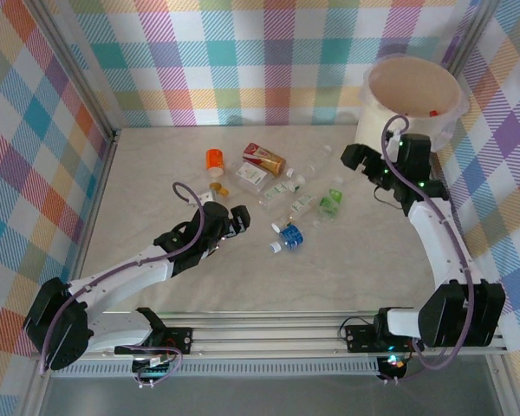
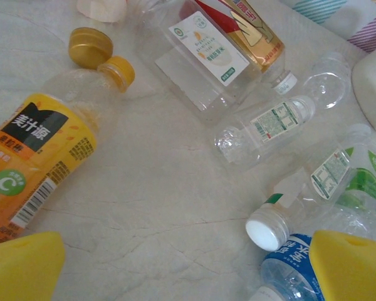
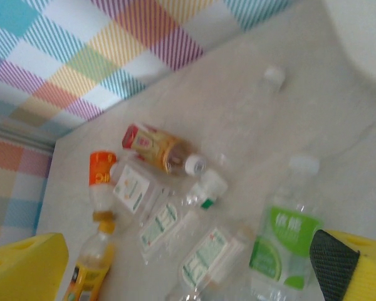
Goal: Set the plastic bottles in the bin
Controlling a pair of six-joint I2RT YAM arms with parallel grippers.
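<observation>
L claw [image 1: 240, 216] low over pale marbled tabletop [image 1: 156, 165], fingers spread wide. Plastic bottles [image 1: 277, 186] strewn just ahead and R of it. R claw [image 1: 361, 161] also spread, just short of bin [image 1: 374, 120], far-R corner. Plaid cloth walls [image 1: 243, 52] all round.

White arm links [image 1: 130, 276], black joints [image 1: 455, 316], looping grey-purple cables [image 1: 199, 217], green lights [image 1: 422, 184], yellow end effector fingers [image 2: 22, 266]
</observation>
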